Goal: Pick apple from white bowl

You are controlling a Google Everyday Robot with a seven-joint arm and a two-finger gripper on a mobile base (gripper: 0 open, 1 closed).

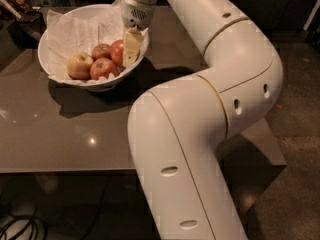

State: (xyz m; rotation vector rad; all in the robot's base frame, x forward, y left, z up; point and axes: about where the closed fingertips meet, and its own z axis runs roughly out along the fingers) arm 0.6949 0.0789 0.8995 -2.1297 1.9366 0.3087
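Now the gripper (131, 48) sits inside the bowl (60, 29), partly hiding the apple (117, 53); its grip cannot be told. Three other apples (102, 68) crowd the bowl's front.

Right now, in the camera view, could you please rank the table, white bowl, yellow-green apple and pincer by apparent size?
1. table
2. white bowl
3. pincer, in the bowl by the bright red apple, and the yellow-green apple look alike, so they stay unranked.

Likely lab: cables (19, 227); gripper (129, 58) in bowl (114, 82)
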